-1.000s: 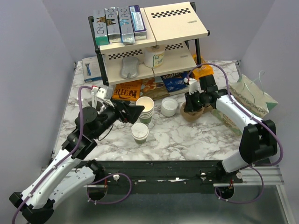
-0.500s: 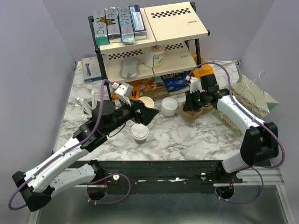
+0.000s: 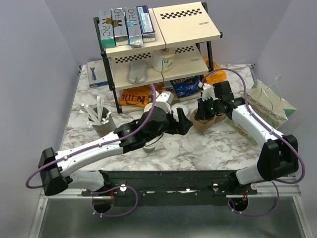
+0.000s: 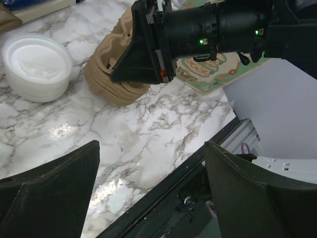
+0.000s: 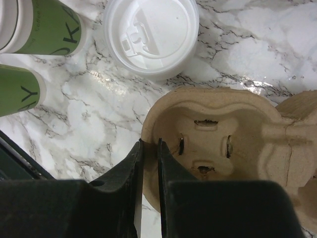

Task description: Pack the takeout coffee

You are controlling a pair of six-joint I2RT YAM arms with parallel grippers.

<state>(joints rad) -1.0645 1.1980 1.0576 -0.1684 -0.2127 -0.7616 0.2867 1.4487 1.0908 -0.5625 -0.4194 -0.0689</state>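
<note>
At 9 o'clock we see the takeout coffee (image 5: 17, 91), green side only. Right gripper (image 5: 149, 145) clamps the carrier (image 5: 213, 106) rim; left gripper (image 4: 151, 148) gapes. Grey pot (image 3: 104, 125) holds white sticks (image 3: 97, 113).

The worktop (image 5: 89, 114) is glossy marble-look, the cup carrier (image 5: 257, 129) is rough matt moulded pulp, and the lid stack (image 5: 151, 34) looks like smooth white plastic.

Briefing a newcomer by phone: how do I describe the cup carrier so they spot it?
Find the shelf rack at the back. Before its right leg, beside the white lids, sits the cup carrier: the only brown moulded-pulp piece, its rim clamped by the right pincer.
</note>
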